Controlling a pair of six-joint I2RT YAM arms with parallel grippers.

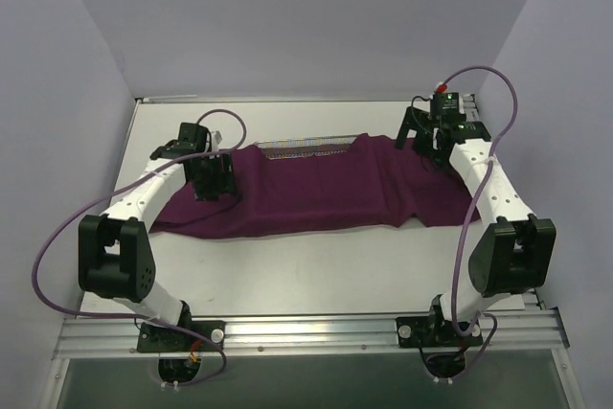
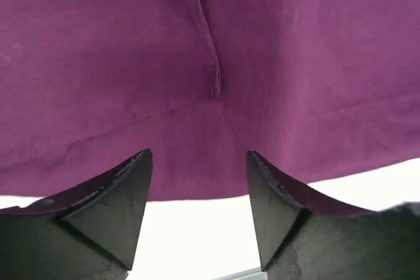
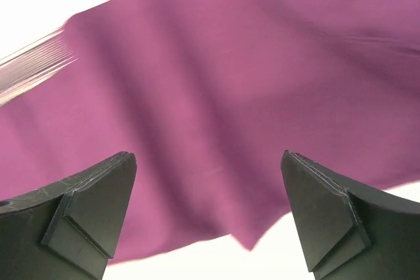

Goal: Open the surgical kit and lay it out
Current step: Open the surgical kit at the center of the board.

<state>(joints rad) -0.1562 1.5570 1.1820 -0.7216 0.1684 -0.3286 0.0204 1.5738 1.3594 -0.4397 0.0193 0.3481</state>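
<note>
Locate the dark purple cloth wrap [image 1: 316,189] spread across the middle of the surface [image 1: 316,270], long axis running left to right. Find the wire-mesh tray [image 1: 308,149] at the far edge of the wrap, only a strip of its rim exposed, the rest under cloth. No instruments visible in any view; presumably beneath the wrap.

Note the left gripper [image 1: 215,182] low over the left part of the wrap, jaws apart, clamped on nothing. Note the right gripper [image 1: 422,144] at the far right corner of the wrap, jaws spread wide, likewise empty. Contact between either gripper and the cloth: impossible to tell.

Take the tray as the reference for the coming move: to the right of and beyond the left gripper, to the left of the right gripper, roughly midway between the two. Judge neither arm clearly nearer. Expect a pull of the cloth outward along the long axis, away from the tray, each arm to its own side.

Use the top view for overall layout. Use the left wrist view for a fold [image 2: 213,50] running away from the gripper, and for the near cloth edge against white surface between the jaws; the fold not legible from above. Use the right wrist view for a blurred edge of the wire-mesh tray [image 3: 33,63] at upper left and a corner of the wrap dipping between the jaws.
</note>
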